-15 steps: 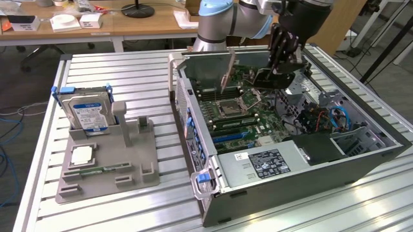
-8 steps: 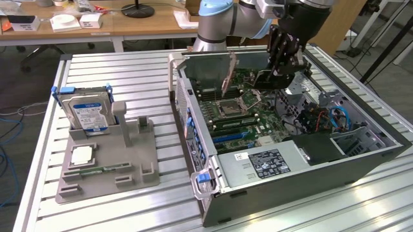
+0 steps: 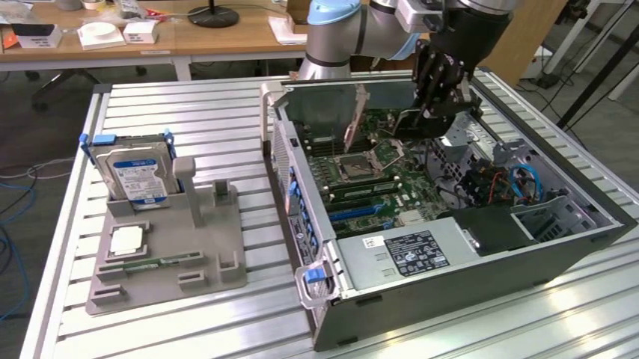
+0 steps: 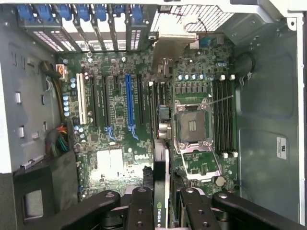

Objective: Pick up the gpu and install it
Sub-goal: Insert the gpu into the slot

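Inside the open computer case (image 3: 479, 277), found the gpu (image 4: 161, 208) clamped edge-on between the fingers (image 4: 140, 211) and held over the motherboard (image 4: 115, 158). Noted the card's thin edge running between the blue slot (image 4: 129, 103) and the CPU socket (image 4: 192, 125), pointing toward the bracket openings in the case's rear wall.

Progress:
- Judged the pick-up done, with the card off its rest and inside the case.
- Judged the install not done. Appears raised above the board rather than pressed into a slot, with no sign of seating.

On the bench (image 3: 200, 112), toward the exterior view's left, recorded a grey fixture (image 3: 200, 247) carrying a hard drive (image 3: 140, 179) upright, well apart from the case. Noted vacant upright holders just beside the drive.

Limits of inspection:
- Could not see the card's connector edge, which is turned away from the wrist camera.
- Could not tell which slot lies directly beneath it.
- Could not make out the card's bracket end clearly against the rear wall.
- In the exterior view, found the arm and fingers covering much of the card, so could not confirm its height over the board.
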Robot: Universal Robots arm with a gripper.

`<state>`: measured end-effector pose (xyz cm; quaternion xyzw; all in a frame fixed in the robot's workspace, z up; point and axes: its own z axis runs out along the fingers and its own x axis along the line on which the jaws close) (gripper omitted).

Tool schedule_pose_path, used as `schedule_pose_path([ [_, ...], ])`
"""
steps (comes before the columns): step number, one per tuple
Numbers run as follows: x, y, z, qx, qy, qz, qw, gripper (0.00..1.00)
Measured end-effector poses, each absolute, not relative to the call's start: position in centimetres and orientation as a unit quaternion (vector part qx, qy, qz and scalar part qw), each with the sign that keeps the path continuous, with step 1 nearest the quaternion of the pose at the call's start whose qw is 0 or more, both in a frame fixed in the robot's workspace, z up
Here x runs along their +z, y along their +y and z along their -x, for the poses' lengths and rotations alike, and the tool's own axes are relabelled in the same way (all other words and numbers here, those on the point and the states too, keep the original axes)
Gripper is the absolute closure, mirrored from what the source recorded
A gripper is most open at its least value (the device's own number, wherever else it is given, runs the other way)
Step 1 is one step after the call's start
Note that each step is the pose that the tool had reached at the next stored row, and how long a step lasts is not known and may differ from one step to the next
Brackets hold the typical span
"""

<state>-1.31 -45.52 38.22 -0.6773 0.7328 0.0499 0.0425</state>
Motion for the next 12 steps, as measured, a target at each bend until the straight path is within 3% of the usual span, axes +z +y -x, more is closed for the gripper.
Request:
schedule_pose_path([
  [12, 38.14, -45.53, 1.30, 0.048, 0.732, 0.678, 0.045, 0.74],
])
